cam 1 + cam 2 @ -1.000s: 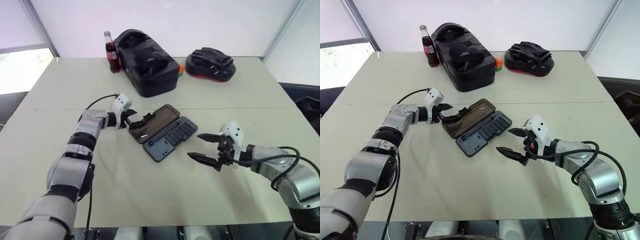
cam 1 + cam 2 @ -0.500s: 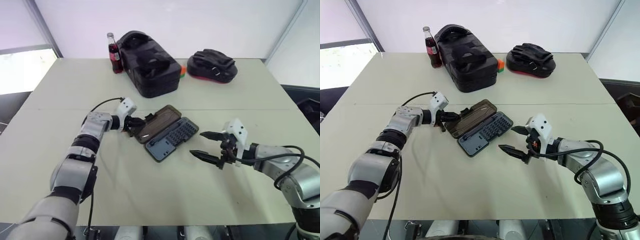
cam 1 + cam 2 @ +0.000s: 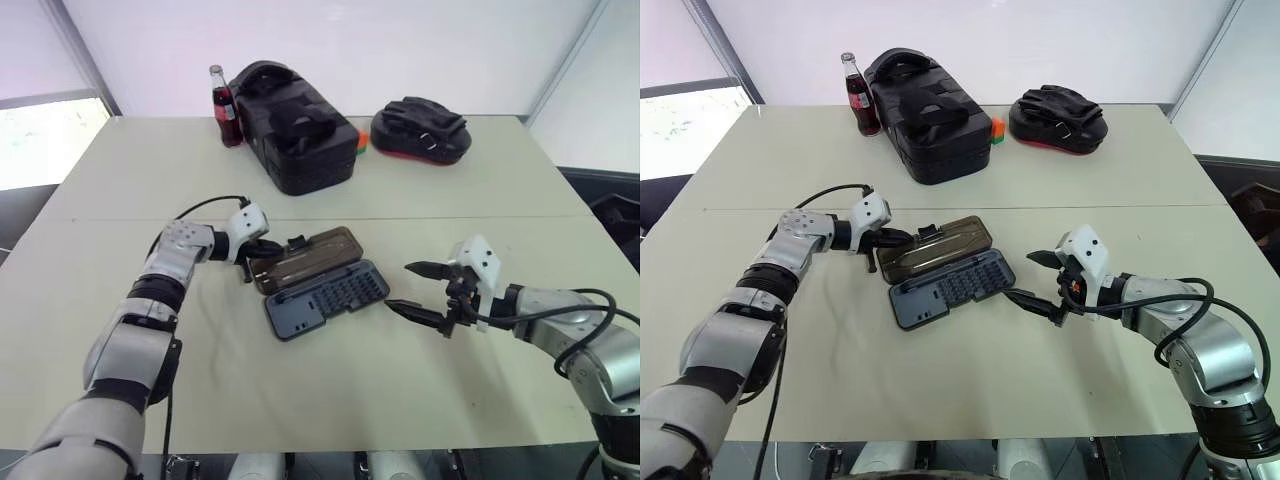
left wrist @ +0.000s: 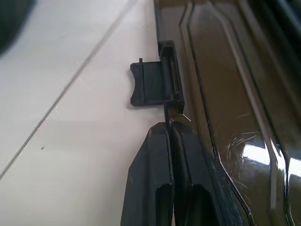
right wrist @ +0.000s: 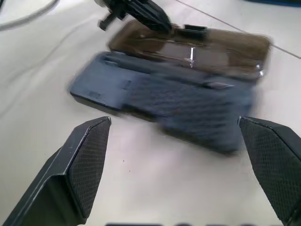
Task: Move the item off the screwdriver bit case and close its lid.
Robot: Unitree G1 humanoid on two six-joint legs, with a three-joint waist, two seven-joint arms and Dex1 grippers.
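Observation:
The screwdriver bit case (image 3: 325,298) lies open and flat in the middle of the table, its blue-grey tray on the near side. Its brown lid (image 3: 305,260) lies on the far side, with the black latch tab (image 4: 150,85) on the far long edge. My left gripper (image 4: 169,132) is shut on the lid's thin rim just beside that tab. My right gripper (image 3: 420,290) hovers open to the right of the tray's end, apart from it, with its fingers (image 5: 89,160) spread wide. The item is in view.
A big black bag (image 3: 295,125) stands at the back, with a cola bottle (image 3: 222,105) to its left and a small green and orange thing (image 3: 362,140) at its right. A black and red pad (image 3: 418,130) lies at the back right.
My left gripper went from open at the lid's corner to shut on its rim. The whole case has swung from a diagonal to lying nearly crosswise. My right arm has kept still.

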